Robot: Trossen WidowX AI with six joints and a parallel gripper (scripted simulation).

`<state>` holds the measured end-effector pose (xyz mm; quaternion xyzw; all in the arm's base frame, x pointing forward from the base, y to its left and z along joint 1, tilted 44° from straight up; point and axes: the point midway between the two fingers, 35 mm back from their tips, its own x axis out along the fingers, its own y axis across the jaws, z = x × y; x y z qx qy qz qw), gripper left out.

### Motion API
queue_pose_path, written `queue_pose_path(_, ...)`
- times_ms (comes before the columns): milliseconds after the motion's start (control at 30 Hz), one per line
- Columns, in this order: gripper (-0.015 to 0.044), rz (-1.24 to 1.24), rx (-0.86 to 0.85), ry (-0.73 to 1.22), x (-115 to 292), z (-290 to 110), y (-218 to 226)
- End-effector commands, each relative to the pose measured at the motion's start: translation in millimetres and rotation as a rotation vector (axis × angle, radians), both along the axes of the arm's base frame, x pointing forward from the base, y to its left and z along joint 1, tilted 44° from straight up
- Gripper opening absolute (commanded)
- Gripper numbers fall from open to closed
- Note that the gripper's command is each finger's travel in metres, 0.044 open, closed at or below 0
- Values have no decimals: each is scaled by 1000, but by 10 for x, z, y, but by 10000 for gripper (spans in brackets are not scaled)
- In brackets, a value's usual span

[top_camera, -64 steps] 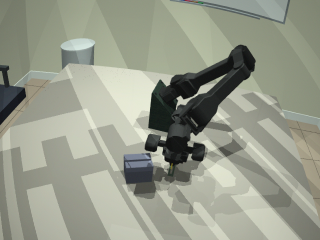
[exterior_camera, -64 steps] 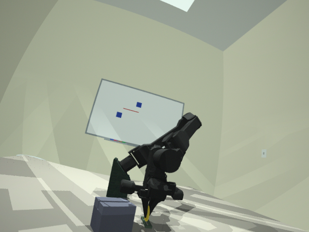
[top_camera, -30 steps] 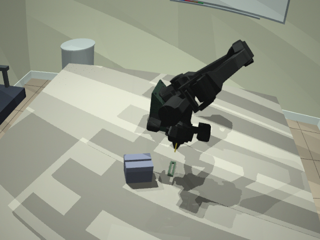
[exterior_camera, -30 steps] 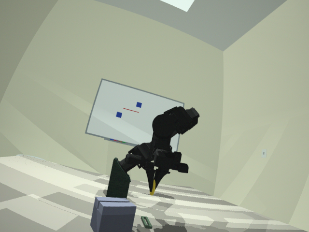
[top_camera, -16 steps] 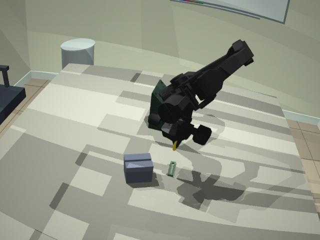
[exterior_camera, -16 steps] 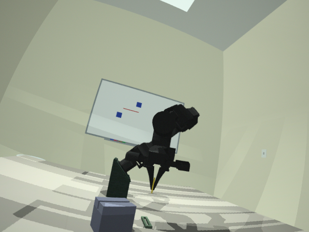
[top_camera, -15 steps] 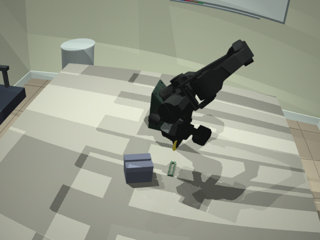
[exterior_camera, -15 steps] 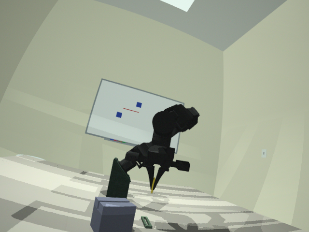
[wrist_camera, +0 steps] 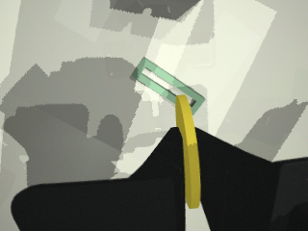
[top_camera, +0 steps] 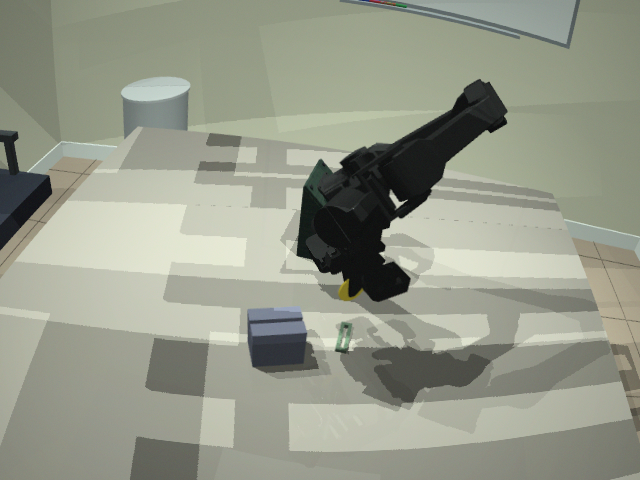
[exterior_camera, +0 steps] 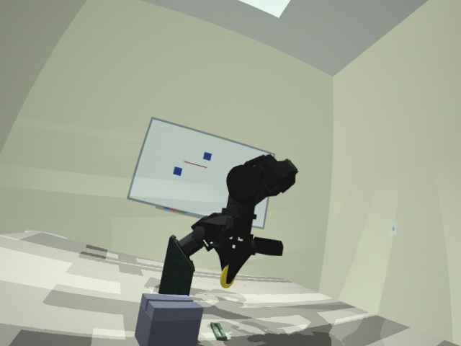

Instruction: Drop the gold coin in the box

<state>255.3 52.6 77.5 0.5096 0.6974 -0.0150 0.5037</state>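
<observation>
Gold coin [wrist_camera: 189, 159] held on its edge in the air, gripper [exterior_camera: 231, 271] clamped on it, lower rim sticking out below the fingers, green holder [top_camera: 343, 336] on the table [top_camera: 129, 248] below, grey box [top_camera: 275, 335] with slot just beside the holder

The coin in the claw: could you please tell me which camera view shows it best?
The wrist view: the coin shows edge-on, pinched in the claw. The exterior view shows its lower arc below the fingertips; the top view shows a small yellow sliver.
</observation>
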Motion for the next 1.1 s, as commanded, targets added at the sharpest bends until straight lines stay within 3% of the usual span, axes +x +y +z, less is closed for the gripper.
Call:
queue_pose_path(0,0,-107,-1,102,18,0,-12)
queue_pose_path(200,0,-218,4,209,27,-3,-17)
queue_pose_path(1067,0,-220,-1,207,335,-224,-297)
